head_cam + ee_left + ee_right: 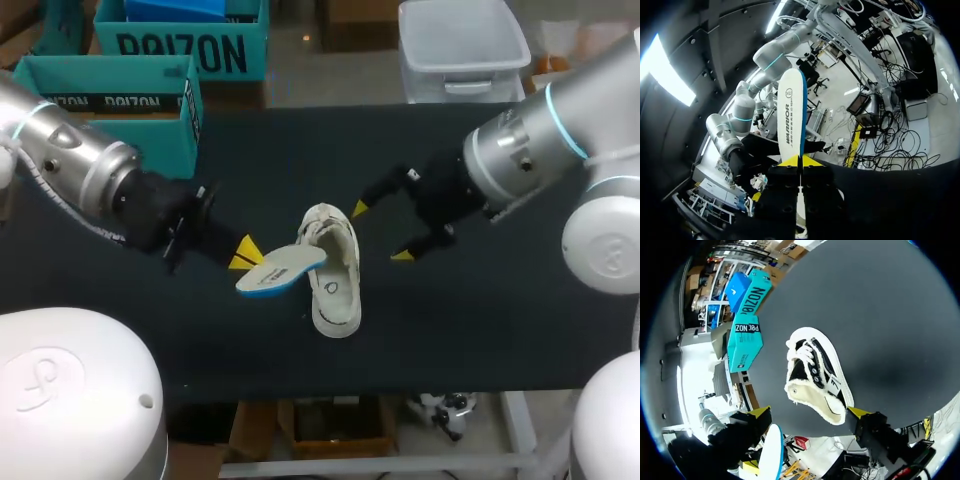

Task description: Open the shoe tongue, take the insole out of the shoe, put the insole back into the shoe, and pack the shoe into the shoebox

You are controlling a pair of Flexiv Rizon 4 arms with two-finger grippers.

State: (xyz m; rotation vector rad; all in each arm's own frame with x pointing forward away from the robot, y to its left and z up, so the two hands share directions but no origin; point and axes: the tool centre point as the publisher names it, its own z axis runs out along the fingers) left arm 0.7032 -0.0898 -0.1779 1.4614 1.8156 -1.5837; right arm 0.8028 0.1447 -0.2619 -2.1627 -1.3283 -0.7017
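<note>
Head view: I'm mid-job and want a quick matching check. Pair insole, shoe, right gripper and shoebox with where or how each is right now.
Things:
1. insole
2. shoe
3. right gripper
4. shoebox

States:
A. open, holding nothing
B. clamped in the left gripper
C. teal, at the far left
D. resting on the black table

Pairs: 1-B, 2-D, 3-A, 4-C

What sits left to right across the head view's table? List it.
Teal cardboard shoebox → left end effector → flat white insole with blue edge → cream canvas shoe → right end effector.
</note>
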